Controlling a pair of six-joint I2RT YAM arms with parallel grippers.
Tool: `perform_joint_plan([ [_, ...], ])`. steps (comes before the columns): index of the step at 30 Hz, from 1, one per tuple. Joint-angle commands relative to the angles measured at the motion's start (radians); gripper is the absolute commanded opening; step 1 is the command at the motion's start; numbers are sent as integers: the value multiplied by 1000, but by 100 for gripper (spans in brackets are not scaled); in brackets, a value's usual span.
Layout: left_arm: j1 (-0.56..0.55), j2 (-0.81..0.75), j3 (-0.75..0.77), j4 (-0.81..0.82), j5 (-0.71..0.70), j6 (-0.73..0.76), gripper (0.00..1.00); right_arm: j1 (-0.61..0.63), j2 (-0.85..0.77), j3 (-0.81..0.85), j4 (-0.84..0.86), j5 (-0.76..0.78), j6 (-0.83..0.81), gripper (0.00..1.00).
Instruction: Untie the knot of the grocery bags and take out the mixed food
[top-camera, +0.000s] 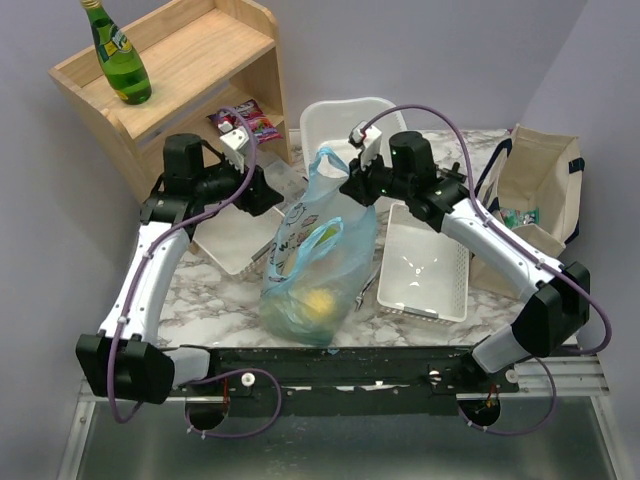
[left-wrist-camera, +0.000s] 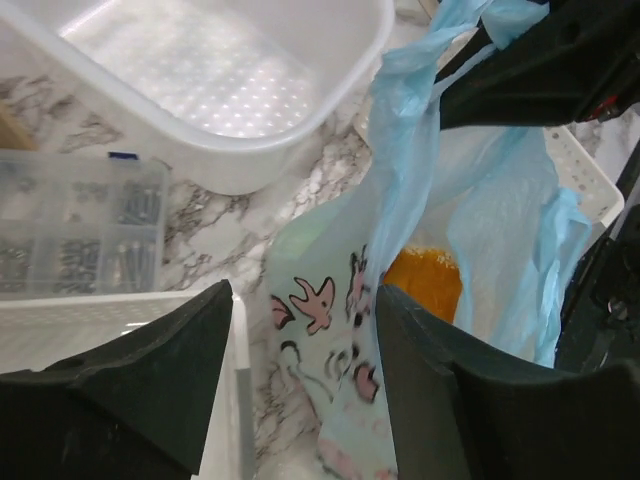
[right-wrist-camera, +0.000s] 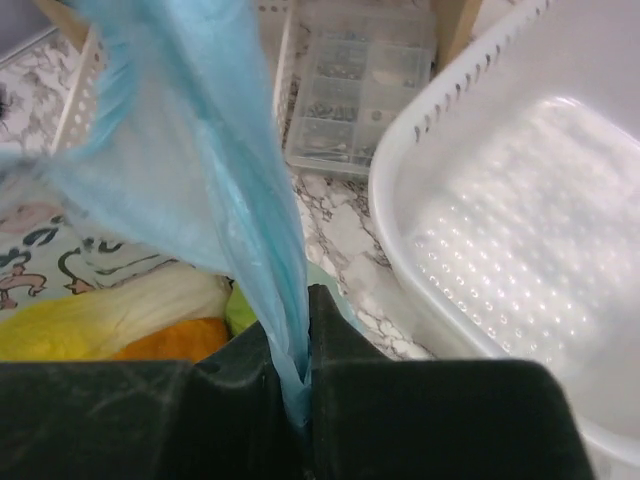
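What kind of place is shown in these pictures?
Probably a robotics lab bench, not a home: two black-and-white robot arms bolted to a black base rail, a clear plastic box of small metal parts, and a plain grey wall.

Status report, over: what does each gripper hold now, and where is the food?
Right gripper shut on blue bag handle. Left gripper open at bag. Food inside bag. White basket beside bag.
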Motion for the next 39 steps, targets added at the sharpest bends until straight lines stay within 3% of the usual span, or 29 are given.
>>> perform_joint_plan([
  [1, 17, -138, 50, -164, 135, 199, 72, -35, -15, 40, -60, -107, 145, 7],
  [5, -71, -176, 45, -302, 162, 301, 85, -49, -14, -2, -62, -222, 290, 1],
  [8, -178, -179, 0, -269, 100, 299, 97, -66, -4, -25, -48, -251, 342, 1],
  [11, -288, -137, -8, -223, 30, 260, 98, -77, 17, -7, -47, -252, 347, 1],
  [16, -414, -69, -16, -149, -225, 197, 97, -103, 43, 33, -34, -265, 347, 1],
  [21, -445, -71, 4, -176, -285, 223, 78, -144, 69, 46, -19, -264, 358, 1],
  [22, -444, -74, 5, -180, -282, 226, 69, -145, 70, 46, -16, -263, 356, 1],
  [23, -441, -75, 11, -191, -256, 236, 56, -145, 72, 47, -13, -261, 357, 1],
  [25, -430, -91, 37, -225, -133, 274, 14, -151, 77, 49, -11, -256, 363, 1],
  [26, -424, -121, 42, -232, -68, 295, 1, -156, 82, 54, -11, -255, 367, 1],
  [29, -405, -243, 52, -306, 97, 429, 0, -207, 93, 64, -11, -243, 388, 1],
  [32, -402, -331, 96, -589, 185, 686, 0, -253, 90, 60, -12, -222, 395, 1],
  [37, -407, -402, 33, -1102, 168, 1098, 0, -264, 74, 22, -10, -239, 402, 1],
  [39, -409, -454, -51, -1180, 95, 1206, 0, -263, 69, 4, -11, -237, 403, 1],
])
